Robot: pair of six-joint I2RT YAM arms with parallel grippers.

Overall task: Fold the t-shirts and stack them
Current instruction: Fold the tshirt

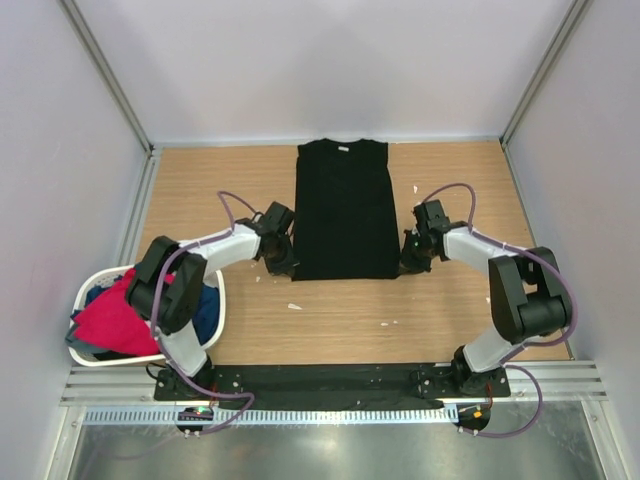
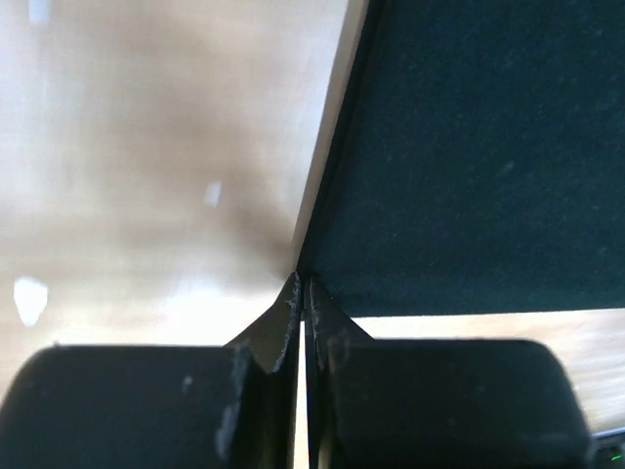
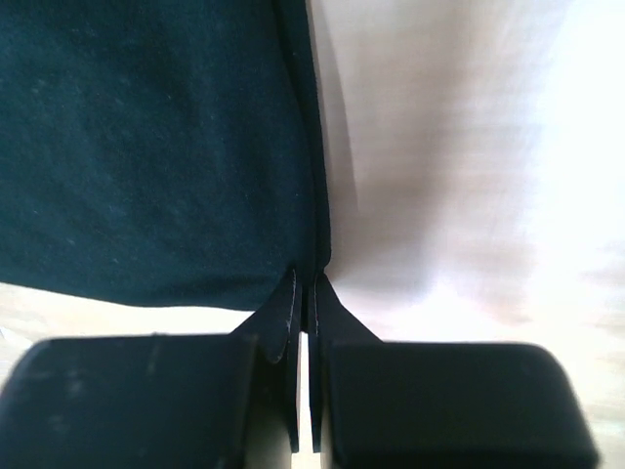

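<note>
Both the left gripper [image 2: 304, 285] and right gripper [image 3: 305, 283] are pressed together at the near hem corners of the large plain black cloth t-shirt [image 1: 344, 210], spread flat just ahead of and between them, nipped cloth being unconfirmed; an even, level lift towards the collar is advised.

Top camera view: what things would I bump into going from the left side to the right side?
white basket → left gripper → black t-shirt → right gripper
</note>
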